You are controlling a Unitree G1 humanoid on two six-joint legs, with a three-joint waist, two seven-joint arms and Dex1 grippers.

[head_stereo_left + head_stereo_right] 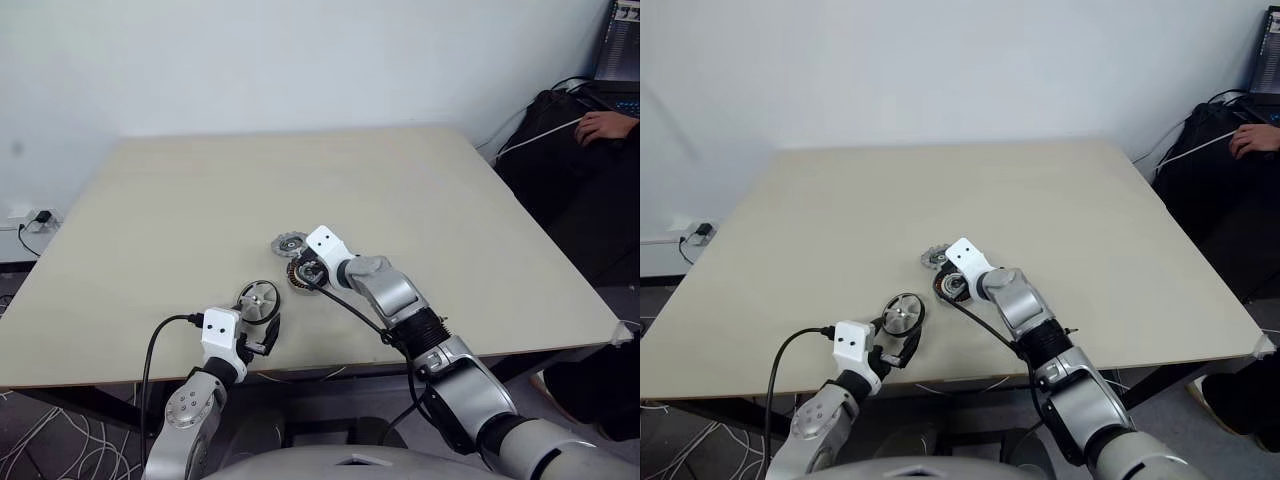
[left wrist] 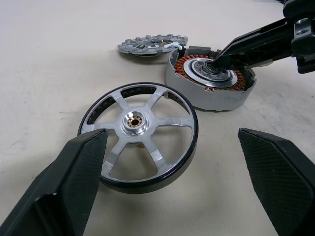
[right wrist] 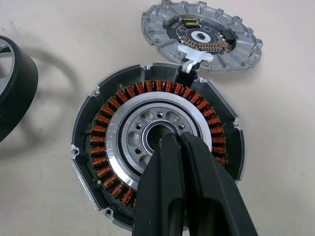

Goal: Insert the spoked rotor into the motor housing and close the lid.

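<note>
**Right fingertips at housing centre; rotor lies loose between left fingers**

I see my right gripper [image 3: 172,140] with its two black fingers pressed together, holding nothing. Their tips sit at the central bore of the motor housing [image 3: 157,162], which lies flat on the table [image 1: 420,190] with its copper windings facing up. Whether the tips actually press on the hub, I cannot tell.

The lid [image 3: 202,37] lies just past the housing on the side away from that gripper, face up, its notched edge touching or nearly touching the housing rim; a small pale tab bridges the two.

My left gripper [image 2: 172,187] stands wide, low over the table near its front edge. The spoked rotor [image 2: 140,135] sits tilted just ahead of the spread fingers [image 2: 64,187], partly between them and closer to one; I cannot confirm contact. The rotor lies beside the housing, with a gap between them.
</note>
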